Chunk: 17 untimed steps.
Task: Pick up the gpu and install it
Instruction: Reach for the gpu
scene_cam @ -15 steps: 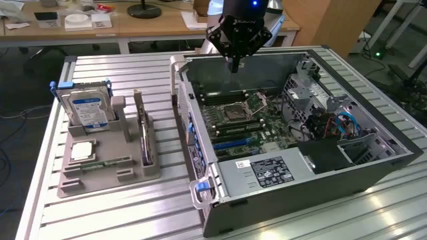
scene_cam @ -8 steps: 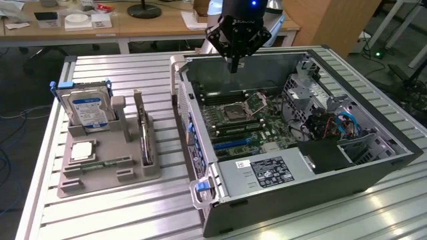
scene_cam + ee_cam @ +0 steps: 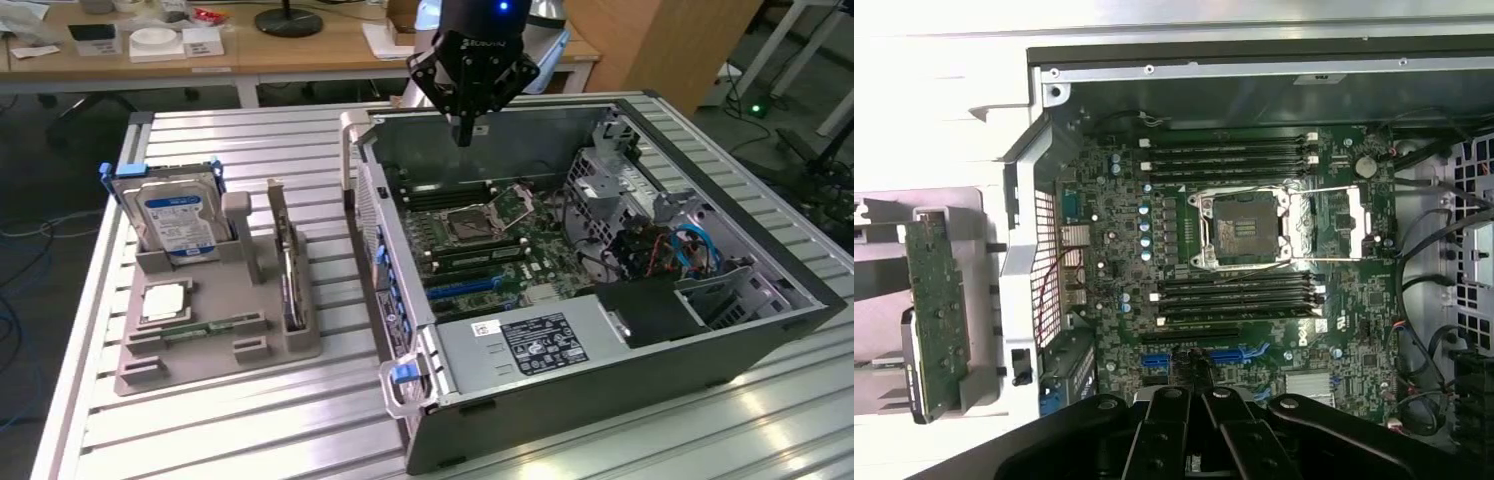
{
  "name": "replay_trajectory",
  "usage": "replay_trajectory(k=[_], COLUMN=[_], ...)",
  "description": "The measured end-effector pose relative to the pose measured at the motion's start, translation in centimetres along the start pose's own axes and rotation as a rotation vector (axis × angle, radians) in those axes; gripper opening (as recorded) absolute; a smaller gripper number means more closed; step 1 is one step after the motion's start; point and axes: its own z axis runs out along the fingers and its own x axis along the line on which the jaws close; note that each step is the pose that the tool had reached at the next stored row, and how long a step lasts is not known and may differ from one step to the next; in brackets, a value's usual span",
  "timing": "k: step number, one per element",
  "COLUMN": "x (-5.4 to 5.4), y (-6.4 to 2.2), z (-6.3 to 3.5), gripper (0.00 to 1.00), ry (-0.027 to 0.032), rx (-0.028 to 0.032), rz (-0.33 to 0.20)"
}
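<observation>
- Hovering above the open computer case (image 3: 561, 400): jaws clenched, holding nothing.
- gpu (image 3: 284, 265) stands on edge in the grey holder (image 3: 200, 350) on the table (image 3: 240, 430), beside the case, untouched.
- Judgement: a good pick needs jaws spread, squared to the card's thin edge.

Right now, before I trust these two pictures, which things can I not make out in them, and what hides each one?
1. Exterior view: the gpu stands edge-on in the grey holder, so its faces are hidden.
2. Wrist view: the gripper covers part of the motherboard beside the blue slots.
3. Exterior view: the print on the power supply label is too small to read.
</observation>
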Motion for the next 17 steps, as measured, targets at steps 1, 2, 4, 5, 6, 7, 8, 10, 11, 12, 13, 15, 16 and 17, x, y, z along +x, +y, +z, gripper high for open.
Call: replay_trajectory(k=[1, 2, 4, 5, 6, 7, 8, 10, 11, 12, 13, 15, 16, 17], x=[0.05, 0.11, 0.21, 0.26, 0.32, 0.37, 0.42, 0.5, 0.55, 0.59, 0.64, 0.77, 0.84, 0.9], y=[-0.01, -0.02, -0.03, -0.04, -0.06, -0.07, -0.08, -0.11, -0.12, -0.13, -0.15, -0.18, -0.18, -0.19], z=[0.0, 0.0, 0.0, 0.0, -0.01, -0.01, -0.01, -0.01, -0.01, -0.01, -0.02, -0.02, -0.02, -0.02], gripper=[0.1, 0.1, 0.1, 0.1, 0.1, 0.1, 0.1, 0.1, 0.1, 0.1, 0.1, 0.1, 0.1, 0.1], ry=[-0.0001, -0.0001, -0.0001, -0.0001, 0.0, 0.0, 0.0, 0.0, 0.0, -0.0001, 0.0, 0.0, 0.0, -0.0001], rx=[0.0, 0.0, 0.0, 0.0, 0.0, 0.0, 0.0, 0.0, 0.0, 0.0, 0.0, 0.0001, 0.0, 0.0], rz=[0.0, 0.0, 0.0, 0.0, 0.0, 0.0, 0.0, 0.0, 0.0, 0.0, 0.0, 0.0, 0.0, 0.0])
